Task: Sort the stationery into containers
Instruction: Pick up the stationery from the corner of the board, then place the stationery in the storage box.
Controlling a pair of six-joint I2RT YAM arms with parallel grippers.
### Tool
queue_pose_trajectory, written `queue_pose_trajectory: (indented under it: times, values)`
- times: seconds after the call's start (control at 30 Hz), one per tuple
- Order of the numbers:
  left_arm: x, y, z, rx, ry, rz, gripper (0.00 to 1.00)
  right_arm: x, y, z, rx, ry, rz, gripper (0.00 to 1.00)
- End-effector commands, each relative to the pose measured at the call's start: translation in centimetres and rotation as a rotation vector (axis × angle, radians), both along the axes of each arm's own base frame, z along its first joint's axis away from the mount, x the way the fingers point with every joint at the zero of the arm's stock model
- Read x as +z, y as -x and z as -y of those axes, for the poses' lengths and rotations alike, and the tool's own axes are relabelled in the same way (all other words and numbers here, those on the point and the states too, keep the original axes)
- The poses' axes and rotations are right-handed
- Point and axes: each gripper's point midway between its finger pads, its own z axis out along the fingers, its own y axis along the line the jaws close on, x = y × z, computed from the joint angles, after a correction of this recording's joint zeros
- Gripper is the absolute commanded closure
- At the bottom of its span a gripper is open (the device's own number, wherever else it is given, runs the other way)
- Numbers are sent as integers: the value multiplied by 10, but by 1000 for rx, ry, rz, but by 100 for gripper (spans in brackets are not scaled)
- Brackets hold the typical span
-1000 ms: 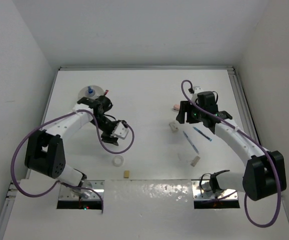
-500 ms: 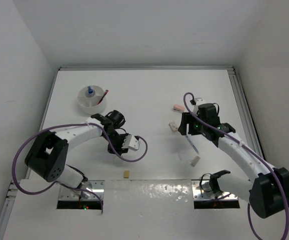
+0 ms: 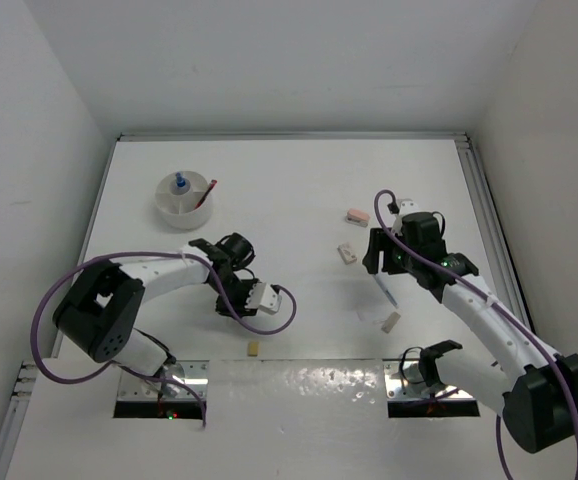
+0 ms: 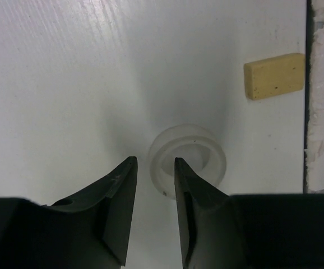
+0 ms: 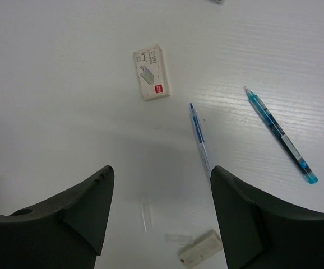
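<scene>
Lying flat on the bench (image 3: pixel 289 180) near the front edge, beside the tan block (image 4: pixel 274 75), the tape ring (image 4: pixel 219 162) is now sitting right at the tips of the left end effector (image 4: pixel 155 162). A second ago that arm was hanging back by the bowl (image 3: pixel 184 220); since then it has been swinging forward and down onto the ring. Its jaws have been narrowing as it came, and they are now straddling the ring's near wall, one finger outside and the other over the hole. Whether they are already clenching the wall I cannot tell, since a sliver of bench seems to be showing beside the outer finger. I am reading this as the pick of the ring just beginning, with the carry to the bowl yet to come.

The bowl is standing well apart at the far left, already holding the bottle (image 3: pixel 180 183) and the red-and-blue pen (image 3: pixel 209 190).

Across the bench, the right end effector (image 5: pixel 161 179) has been drifting nearer over the same second. It is hovering released, jaws wide and grasping nothing, above the blue pen (image 5: pixel 201 140), with the teal pen (image 5: pixel 279 134) and the white box (image 5: pixel 151 73) lying near. That is looking like a line-up for the blue pen.
</scene>
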Motion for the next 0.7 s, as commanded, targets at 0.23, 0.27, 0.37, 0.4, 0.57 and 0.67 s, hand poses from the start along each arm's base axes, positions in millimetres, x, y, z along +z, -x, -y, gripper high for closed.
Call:
queue_pose_trajectory:
  times: [0.23,0.27,0.37,0.4,0.57,0.67]
  values:
    - [8,-50,4,195,-32,186,100,14,-7,8,-21,40,61,31]
    - [17,-61,3,270,-21,197,100,15,-8,8,-22,43,67,31]
    - [71,-119,-13,527,73,352,100,16,-13,6,-22,34,83,30]
    - [103,-144,-17,622,157,467,100,14,-15,5,-22,29,81,30]
    - [174,-198,-113,1342,255,660,100,18,-32,-12,14,-23,106,30]
    - [194,-206,-149,1443,427,837,100,25,-46,-23,55,-43,125,30]
